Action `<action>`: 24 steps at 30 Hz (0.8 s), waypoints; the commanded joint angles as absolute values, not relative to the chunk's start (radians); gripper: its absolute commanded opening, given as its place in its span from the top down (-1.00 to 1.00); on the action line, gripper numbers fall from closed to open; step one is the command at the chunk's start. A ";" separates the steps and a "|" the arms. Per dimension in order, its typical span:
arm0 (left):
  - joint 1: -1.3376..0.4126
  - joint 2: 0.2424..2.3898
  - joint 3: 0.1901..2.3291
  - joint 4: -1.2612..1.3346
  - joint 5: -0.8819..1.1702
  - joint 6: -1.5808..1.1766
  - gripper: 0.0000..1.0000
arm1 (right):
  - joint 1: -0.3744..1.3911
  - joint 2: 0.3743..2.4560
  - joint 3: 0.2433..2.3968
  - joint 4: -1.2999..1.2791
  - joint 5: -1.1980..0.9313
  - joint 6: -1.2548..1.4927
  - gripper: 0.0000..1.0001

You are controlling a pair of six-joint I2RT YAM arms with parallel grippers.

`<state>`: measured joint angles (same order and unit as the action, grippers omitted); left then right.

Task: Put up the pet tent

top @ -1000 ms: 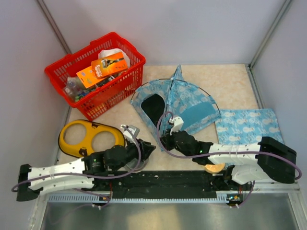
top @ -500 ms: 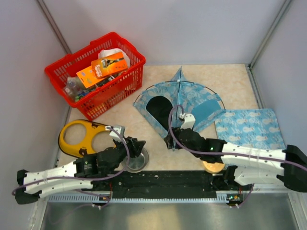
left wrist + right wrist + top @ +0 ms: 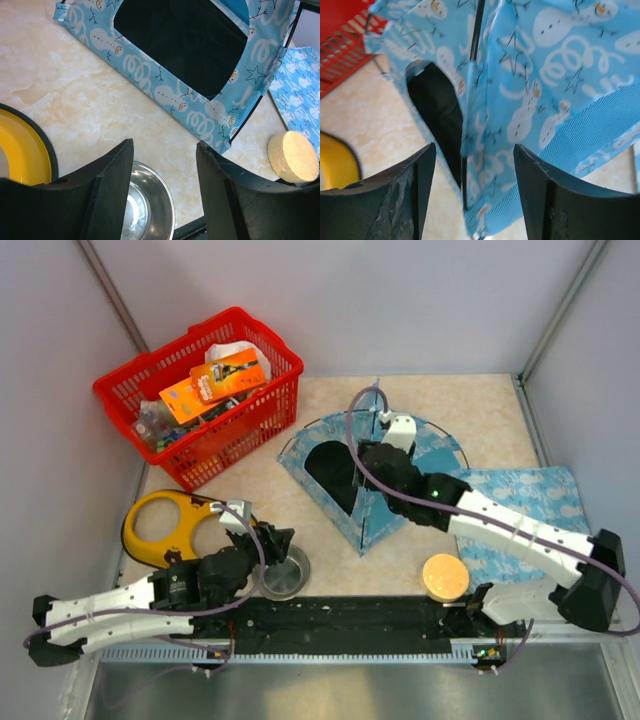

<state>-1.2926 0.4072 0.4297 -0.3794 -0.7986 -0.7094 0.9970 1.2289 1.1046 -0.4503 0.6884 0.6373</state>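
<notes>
The light-blue fabric pet tent with white snowman print [image 3: 378, 520] stands in the middle of the top view on the beige marbled tabletop [image 3: 480, 410]. Its dark arched doorway faces the lower left of the frame. A thin dark pole [image 3: 310, 425] curves along its upper edge. A flat rectangular mat of the same blue print [image 3: 520, 505] lies just beside it at the right of the frame. The red plastic basket filled with packaged goods [image 3: 258, 410] sits at the upper left.

The right gripper [image 3: 472, 155] hangs directly over the tent, its two black fingers spread wide. In the right wrist view, a fabric seam with a dark pole along it runs down between them (neither finger is visibly pressing on the cloth).

The left gripper [image 3: 164, 150] is low in the frame, left of centre, with its jaws apart and nothing between them. Beneath it sits a small round steel bowl [image 3: 147, 202], and the tent's doorway edge [image 3: 170, 97] lies ahead of it in the left wrist view. A yellow two-holed plastic plate with a black rim [image 3: 170, 525] lies left of the bowl. A round tan puck [image 3: 445, 577] rests at the lower right, near the mat.
</notes>
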 commanded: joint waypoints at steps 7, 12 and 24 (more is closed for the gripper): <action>-1.296 0.394 0.479 -0.429 -0.827 -0.739 -0.18 | 0.873 1.454 1.345 -0.450 0.755 0.379 1.00; -1.296 0.390 0.479 -0.436 -0.831 -0.739 -0.19 | 0.827 1.424 1.411 -0.309 0.702 0.077 1.00; -1.296 0.394 0.469 -0.431 -0.834 -0.741 -0.23 | 0.375 1.420 1.309 -0.046 0.140 -0.322 1.00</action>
